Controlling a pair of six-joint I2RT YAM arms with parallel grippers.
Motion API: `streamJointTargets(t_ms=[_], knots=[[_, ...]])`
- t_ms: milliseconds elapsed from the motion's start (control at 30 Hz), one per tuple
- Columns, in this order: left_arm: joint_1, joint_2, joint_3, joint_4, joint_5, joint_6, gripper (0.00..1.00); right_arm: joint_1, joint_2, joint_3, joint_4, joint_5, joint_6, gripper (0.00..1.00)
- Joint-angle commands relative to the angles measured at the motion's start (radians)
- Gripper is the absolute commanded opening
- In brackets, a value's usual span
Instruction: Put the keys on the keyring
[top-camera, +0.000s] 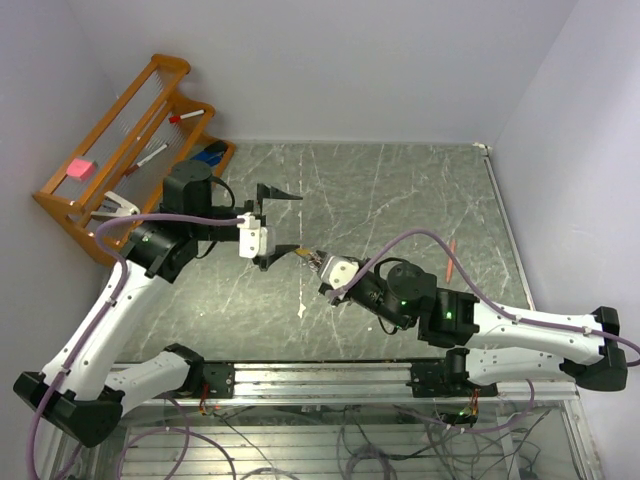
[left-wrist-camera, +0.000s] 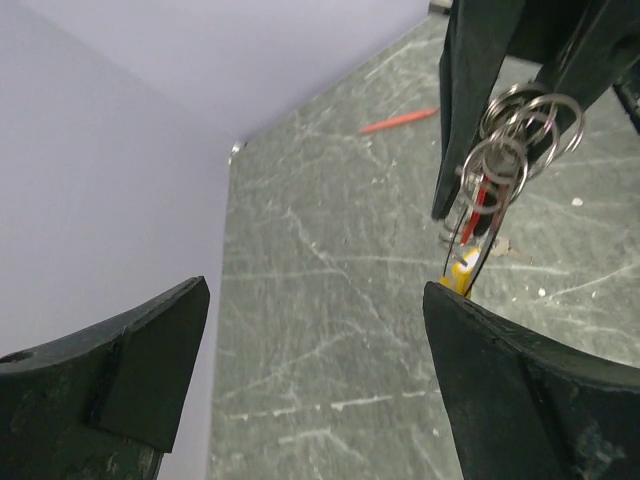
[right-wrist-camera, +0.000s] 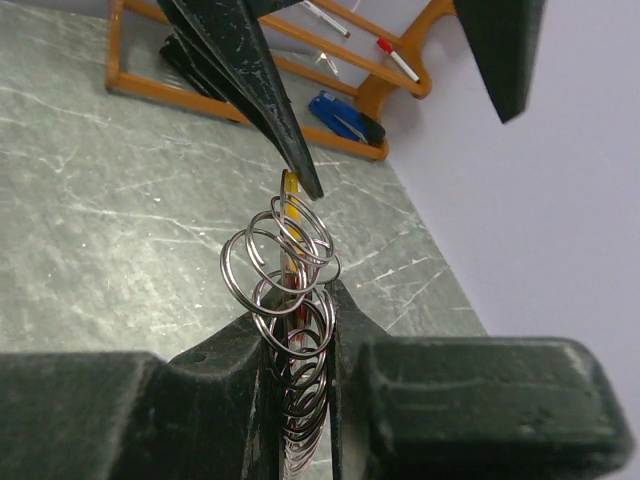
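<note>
The keyring, a bunch of silvery coiled loops with a yellow tag, stands upright, pinched in my right gripper. It is held above the table's middle. A red piece shows among the loops; it may be the red-headed key. I cannot make out the brass key. My left gripper is wide open with nothing between its fingers. One left finger has its tip at the yellow tag; the ring is beside that finger, not between the jaws.
A wooden rack with pens, a pink block and a blue item stands at the back left against the wall. A thin red stick lies on the marbled table at the right, also in the left wrist view.
</note>
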Motion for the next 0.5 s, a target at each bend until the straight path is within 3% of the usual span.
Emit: streamJointTargets(t_ms=[0, 133, 467], knots=[[-0.057, 0.008, 0.065, -0.013, 0.09, 0.003, 0.99, 0.0, -0.031, 0.011, 0.027, -0.012, -0.009, 0.0], [-0.098, 0.026, 0.124, -0.208, 0.074, 0.104, 0.98, 0.0, -0.041, 0.003, 0.041, 0.004, -0.018, 0.0], [-0.108, 0.008, 0.174, -0.401, 0.014, 0.181, 0.93, 0.0, -0.06, -0.012, 0.077, 0.076, -0.044, 0.0]])
